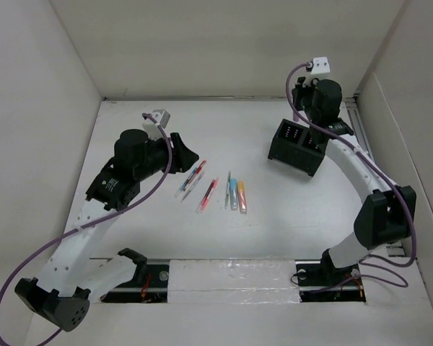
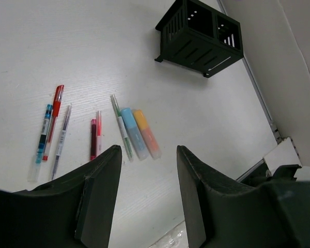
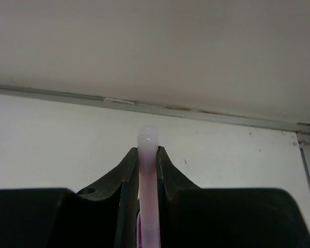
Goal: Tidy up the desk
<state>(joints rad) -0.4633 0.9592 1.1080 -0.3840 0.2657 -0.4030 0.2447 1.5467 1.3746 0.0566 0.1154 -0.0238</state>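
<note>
The white desk [image 1: 274,223] holds a loose row of pens and highlighters [image 1: 216,189] at its middle. In the left wrist view they are a red pen [image 2: 53,119], a blue pen [image 2: 43,135], a purple pen [image 2: 61,140], a dark red pen [image 2: 93,138], a green pen [image 2: 121,126], a blue highlighter [image 2: 133,133] and an orange highlighter [image 2: 146,133]. My left gripper [image 2: 147,155] is open and empty above them, left of the row [image 1: 182,151]. My right gripper [image 3: 148,151] is shut on a pale pink pen [image 3: 149,175] whose end sticks out past the fingertips. It hangs by the black box [image 1: 297,148].
The black compartmented box [image 2: 199,36] stands at the back right of the desk. White panel walls [image 1: 224,43] enclose the back and sides. A metal rail [image 3: 144,106] runs along the foot of the back wall. The arm bases sit at the near edge.
</note>
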